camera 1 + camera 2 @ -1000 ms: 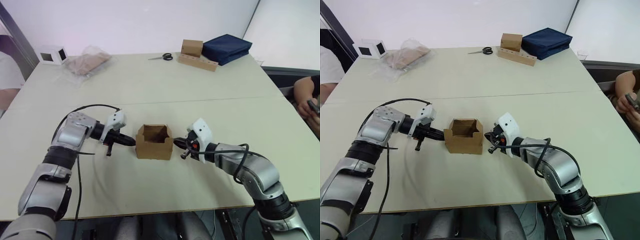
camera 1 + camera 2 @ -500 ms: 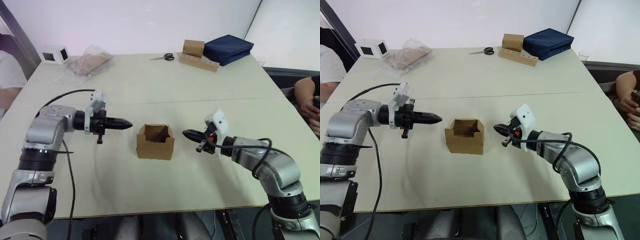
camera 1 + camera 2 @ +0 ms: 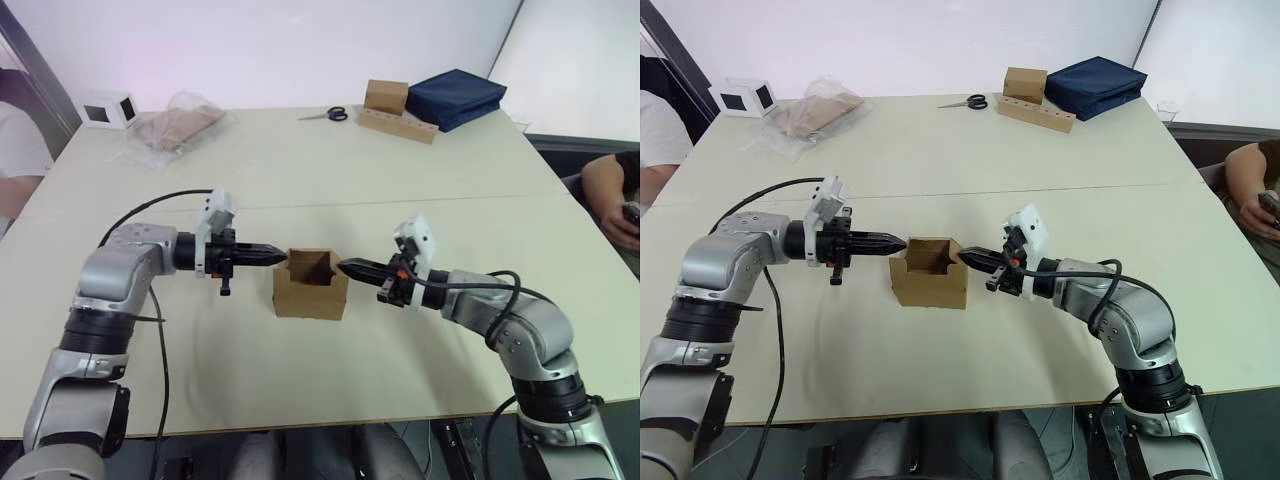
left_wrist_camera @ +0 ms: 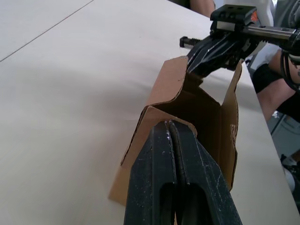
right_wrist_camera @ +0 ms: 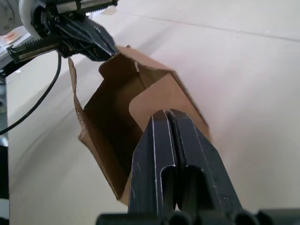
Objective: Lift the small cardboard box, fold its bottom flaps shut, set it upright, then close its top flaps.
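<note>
Pale beige tabletop (image 3: 330, 190) under a white wall, with the action near the front edge. Sitting roughly centre-front is the small plain brown corrugated cardboard box (image 3: 311, 283), upright on the table with its top open and the short flaps sticking up around the rim.

Both arms come at it from opposite sides, pretty much level with the rim. The left gripper (image 3: 279, 257) has its two black fingers pressed together into one point, and the tip sits right at the flap on the box's left side; from the left wrist view it looks like the tip is touching the flap edge, or as near as makes no difference. The right gripper (image 3: 345, 267) is the same deal: fingers closed flat against each other, nothing between them, tip at the right-hand flap. Neither one is holding the box.

Background stuff at the far side of the table: a white cube with dark windows (image 3: 107, 108) at the far left corner, a crinkly clear plastic bag with something tan inside (image 3: 175, 125) just beside it, black-handled scissors (image 3: 327, 115) near the middle, then a brown box standing on a long flat cardboard strip (image 3: 393, 111), touching a folded navy blue cloth bundle (image 3: 454, 97). A person's arm (image 3: 612, 195) shows at the right edge, and a white sleeve (image 3: 18, 150) at the left edge.
</note>
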### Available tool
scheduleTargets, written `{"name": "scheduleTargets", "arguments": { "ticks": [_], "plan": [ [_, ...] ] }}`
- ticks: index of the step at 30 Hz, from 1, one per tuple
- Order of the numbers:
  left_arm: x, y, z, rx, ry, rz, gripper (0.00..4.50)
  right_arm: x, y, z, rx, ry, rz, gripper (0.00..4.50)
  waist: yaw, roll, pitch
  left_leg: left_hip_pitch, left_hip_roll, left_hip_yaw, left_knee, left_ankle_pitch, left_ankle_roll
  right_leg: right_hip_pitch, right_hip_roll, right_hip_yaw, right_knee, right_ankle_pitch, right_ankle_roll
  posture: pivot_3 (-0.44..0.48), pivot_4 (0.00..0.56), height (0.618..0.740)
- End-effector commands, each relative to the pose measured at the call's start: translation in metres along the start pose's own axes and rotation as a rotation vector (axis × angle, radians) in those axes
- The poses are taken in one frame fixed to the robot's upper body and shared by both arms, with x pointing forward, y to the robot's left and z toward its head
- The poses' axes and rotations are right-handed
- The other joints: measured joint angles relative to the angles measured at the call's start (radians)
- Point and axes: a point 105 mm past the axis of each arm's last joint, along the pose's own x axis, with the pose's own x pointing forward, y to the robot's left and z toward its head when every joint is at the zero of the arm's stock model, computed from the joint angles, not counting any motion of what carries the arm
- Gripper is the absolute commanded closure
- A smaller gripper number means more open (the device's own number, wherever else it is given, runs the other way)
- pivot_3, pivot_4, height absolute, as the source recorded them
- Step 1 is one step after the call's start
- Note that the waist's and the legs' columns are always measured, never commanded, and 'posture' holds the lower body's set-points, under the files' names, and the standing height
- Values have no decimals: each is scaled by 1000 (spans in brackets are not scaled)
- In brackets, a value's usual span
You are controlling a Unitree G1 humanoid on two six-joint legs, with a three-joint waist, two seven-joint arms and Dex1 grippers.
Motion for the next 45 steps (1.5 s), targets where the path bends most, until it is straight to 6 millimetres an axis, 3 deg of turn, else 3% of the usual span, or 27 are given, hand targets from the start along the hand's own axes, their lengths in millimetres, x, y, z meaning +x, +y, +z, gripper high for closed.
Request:
{"name": "scheduleTargets", "arguments": {
  "ticks": [1, 11, 21, 24, 28, 39, 45],
  "plan": [
    [3, -2, 0, 37, 8, 5, 4478, 3, 4, 5, -36, -16, 24, 4500, 1, 0, 0, 0, 0, 0, 0, 0, 0, 0, 0, 0, 0, 0, 0, 0, 150, 740],
    [20, 0, -32, 44, 73, 35, 4478, 8, -4, -18, -85, 81, -6, 4500, 2, 1, -2, 1, 0, 0, 0, 0, 0, 1, 0, 0, 0, 0, 0, 0, 150, 740],
    [19, 3, -25, 48, 49, 48, 4478, 8, -5, -17, -110, 86, -10, 4500, 2, 3, -8, 4, 0, 0, 0, 0, 0, 4, 0, 0, 0, 0, 0, 0, 150, 740],
    [18, 3, -22, 44, 40, 46, 4478, 6, -6, -12, -119, 72, -17, 4500, 1, 3, -8, 4, 0, 0, 0, 0, 0, 4, 0, 0, 0, 0, 0, 0, 150, 740],
    [14, 1, -7, 31, -17, 43, 4478, 1, -5, 10, -118, -11, -16, 4500, 2, 3, -8, 4, 0, 0, 0, 0, 0, 4, 0, 0, 0, 0, 0, 0, 150, 740],
    [-22, 13, 35, -2, -132, 100, 4478, -23, -6, 56, -77, -159, -27, 4500, 3, 3, -7, 2, 0, 0, -1, 0, 0, 2, 0, 0, 0, 0, 0, 0, 150, 740],
    [-9, 34, 35, 10, -107, 110, 4478, -29, 36, 55, -108, -127, 127, 4500, 2, 3, -7, 2, 0, 0, -1, 0, 0, 2, 0, 0, 0, 0, 0, 0, 150, 740]
  ]
}}
